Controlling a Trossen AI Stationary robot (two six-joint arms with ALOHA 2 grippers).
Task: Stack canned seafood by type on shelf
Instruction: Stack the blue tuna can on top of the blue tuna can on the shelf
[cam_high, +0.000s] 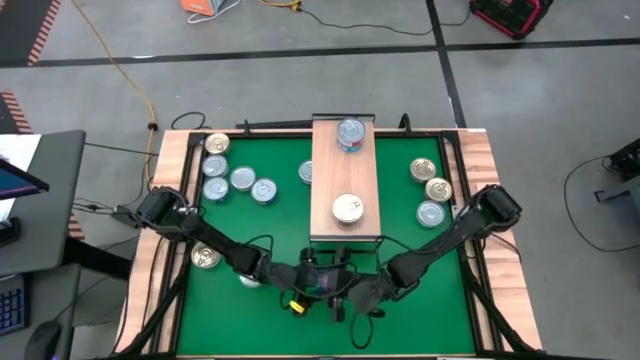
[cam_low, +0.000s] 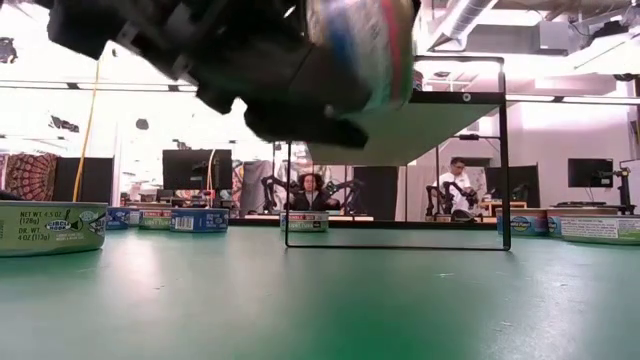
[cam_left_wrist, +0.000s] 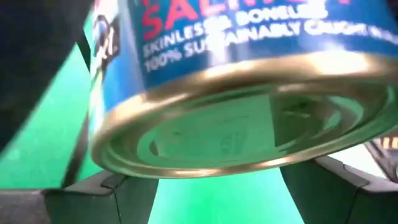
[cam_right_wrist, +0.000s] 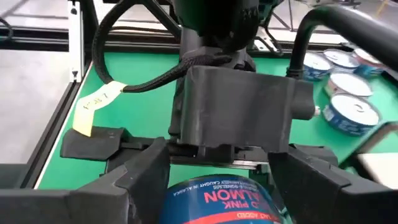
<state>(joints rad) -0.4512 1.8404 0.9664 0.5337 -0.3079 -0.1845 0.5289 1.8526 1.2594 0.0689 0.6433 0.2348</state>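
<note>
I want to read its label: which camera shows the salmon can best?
The left wrist view: the salmon can fills it, label and gold rim clear. The right wrist view catches only a label strip, the low view a blur; in the high view the arms hide it.

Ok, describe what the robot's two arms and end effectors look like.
Both arms are dark, slim and jointed, left arm and right arm. Black cables loop around the wrists. The left end effector has a boxy dark-grey housing and a yellow paper tag. The right end effector's fingers are black and angular.
</note>
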